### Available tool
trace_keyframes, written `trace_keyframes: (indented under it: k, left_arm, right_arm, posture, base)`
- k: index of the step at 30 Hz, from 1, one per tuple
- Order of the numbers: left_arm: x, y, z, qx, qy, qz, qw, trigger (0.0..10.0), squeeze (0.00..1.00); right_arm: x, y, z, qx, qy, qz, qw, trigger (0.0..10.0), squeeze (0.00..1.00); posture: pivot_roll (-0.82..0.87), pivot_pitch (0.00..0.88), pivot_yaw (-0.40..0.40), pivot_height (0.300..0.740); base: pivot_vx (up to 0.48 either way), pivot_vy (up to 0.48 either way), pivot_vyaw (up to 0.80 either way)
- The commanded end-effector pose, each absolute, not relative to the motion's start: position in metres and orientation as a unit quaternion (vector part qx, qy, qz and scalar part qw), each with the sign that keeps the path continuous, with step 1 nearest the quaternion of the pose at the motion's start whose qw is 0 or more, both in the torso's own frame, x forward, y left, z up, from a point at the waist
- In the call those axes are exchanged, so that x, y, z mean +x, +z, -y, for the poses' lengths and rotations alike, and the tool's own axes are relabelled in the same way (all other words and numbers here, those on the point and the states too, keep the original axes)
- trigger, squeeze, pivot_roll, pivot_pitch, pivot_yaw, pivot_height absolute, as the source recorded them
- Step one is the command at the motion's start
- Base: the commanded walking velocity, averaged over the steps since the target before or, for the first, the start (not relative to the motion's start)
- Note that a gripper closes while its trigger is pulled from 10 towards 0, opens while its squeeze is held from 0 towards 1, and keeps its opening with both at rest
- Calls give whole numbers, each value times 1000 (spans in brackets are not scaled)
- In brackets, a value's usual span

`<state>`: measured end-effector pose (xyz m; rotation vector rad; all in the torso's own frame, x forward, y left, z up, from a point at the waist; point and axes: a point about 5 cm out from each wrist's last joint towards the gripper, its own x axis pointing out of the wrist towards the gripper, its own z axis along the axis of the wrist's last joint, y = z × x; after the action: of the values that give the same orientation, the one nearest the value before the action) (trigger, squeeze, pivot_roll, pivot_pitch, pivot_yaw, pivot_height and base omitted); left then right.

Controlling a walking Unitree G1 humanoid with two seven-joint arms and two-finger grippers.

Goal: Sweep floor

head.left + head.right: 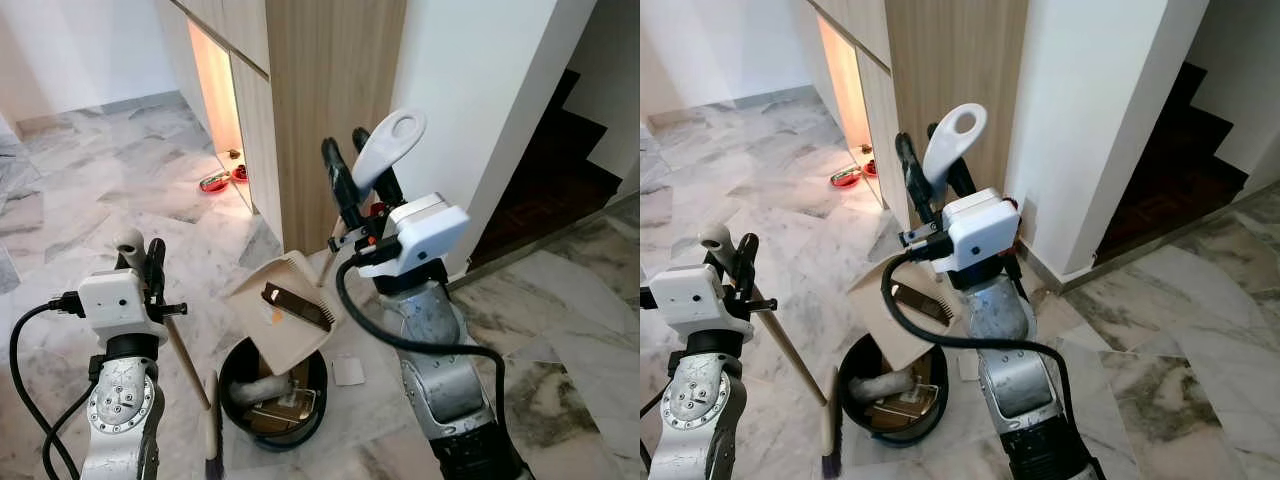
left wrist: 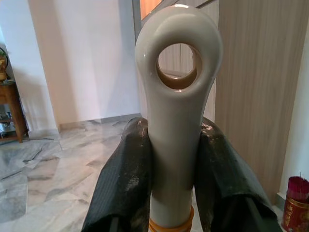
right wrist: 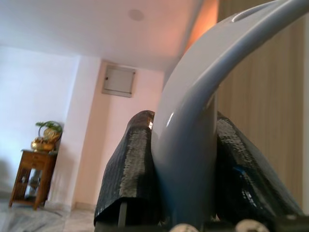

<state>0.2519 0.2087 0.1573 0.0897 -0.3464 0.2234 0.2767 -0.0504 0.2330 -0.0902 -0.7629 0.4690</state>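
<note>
A: Nearest the camera?
B: The two silver arms, low in the head views. Left pincer [image 1: 140,262] was clamped on the top of the broom handle [image 1: 182,355]. Left wrist view showed both black fingers [image 2: 126,181] pressed against the pale handle end [image 2: 177,111], the one with the hang hole.

A: Broom position?
B: Wooden stick slanted down from the left pincer toward the floor; broom head [image 1: 212,430] sat on the marble floor [image 1: 90,200] just beside the bin.

A: Right side?
B: Right pincer [image 1: 352,178] was closed on the dustpan handle [image 1: 388,146], raised in front of the wooden cabinet [image 1: 320,90]. Right wrist view had the grey handle [image 3: 193,145] squeezed between the two fingers [image 3: 128,169].

A: Dustpan itself?
B: Beige dustpan [image 1: 285,310] was tilted over the black bin [image 1: 270,400], its mouth pointing down toward the bin opening. A dark flat piece lay on the pan's inner face; couldn't tell what it was.

A: Bin contents?
B: Some whitish and brown rubbish inside, details unclear. Bin stood on the floor between the two arms.

A: Anything else around?
B: A small white scrap [image 1: 348,371] lay on the floor just right of the bin. Red bowls [image 1: 222,180] sat at the lit recess at the cabinet base, well apart from the bin. Dark stairs [image 1: 560,160] to the right past the white wall.
</note>
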Motion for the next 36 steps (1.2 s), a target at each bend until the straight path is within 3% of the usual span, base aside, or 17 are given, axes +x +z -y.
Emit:
trace_keyframes:
  k: [1, 20, 30, 36]
  left_arm:
    - [254, 167, -208, 53, 111, 200, 972, 10000, 0]
    - [256, 168, -206, 49, 110, 206, 971, 10000, 0]
    - [256, 168, -207, 51, 110, 210, 970, 10000, 0]
    - [258, 169, -207, 51, 107, 210, 970, 10000, 0]
  right_arm:
    - [263, 255, 48, -45, 232, 433, 870, 10000, 0]
    - [250, 256, 38, -108, 258, 468, 838, 10000, 0]
    - [245, 250, 32, -93, 308, 437, 840, 10000, 0]
    - [243, 250, 37, -93, 291, 437, 846, 10000, 0]
  posture:
    - [145, 0, -3, 740]
    - [143, 0, -13, 740]
    - [146, 0, -14, 740]
    - [130, 0, -7, 740]
  base:
    - [0, 0, 0]
    - [0, 0, 0]
    - [0, 0, 0]
    - [0, 0, 0]
